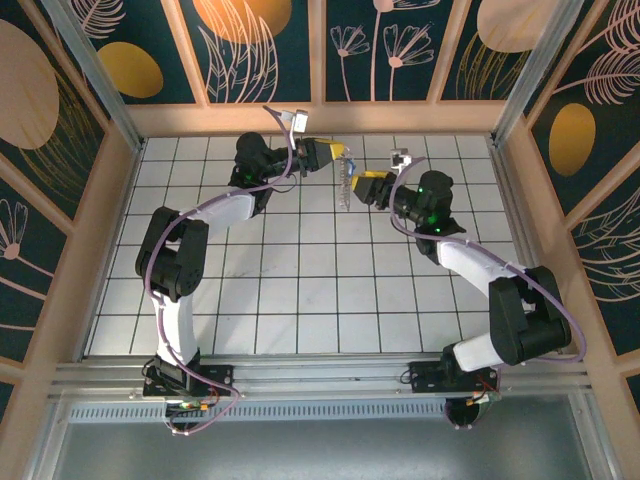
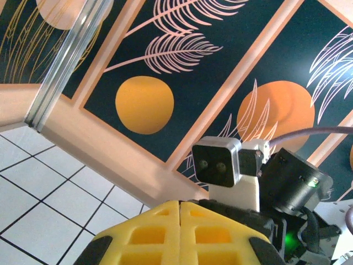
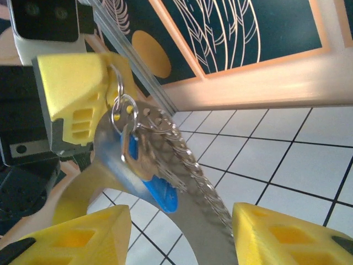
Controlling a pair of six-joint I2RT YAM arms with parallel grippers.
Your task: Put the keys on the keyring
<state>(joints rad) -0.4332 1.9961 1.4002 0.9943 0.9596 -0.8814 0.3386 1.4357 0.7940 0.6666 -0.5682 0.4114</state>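
Keys (image 3: pixel 151 185), blue head and pale blade, hang in mid-air over the far middle of the tiled table (image 1: pixel 300 290), pressed against the chain of the keyring (image 3: pixel 190 163), which drops from small wire rings at its top. Your left gripper (image 3: pixel 105 66) has those rings pinched at its tip; from its own wrist camera the yellow fingers (image 2: pixel 149 234) sit pressed flat together with no gap, so it is clamped on the keyring. Your right gripper (image 3: pixel 179 215) stands just to the right of the bundle with its fingers about half open, just short of the hanging chain and holding nothing. From above, the two grippers nearly meet, with the chain dangling between them (image 1: pixel 345 183). Whether the keys are already threaded through a ring or merely lie against it, you cannot tell from these views, so treat the threading as unfinished. For the step in hand, keep the left arm motionless as the anchor. Bring the right fingers in low on the blue head, not the chain, and close gently. The bundle will likely swing if nudged, so approach slowly and squarely.
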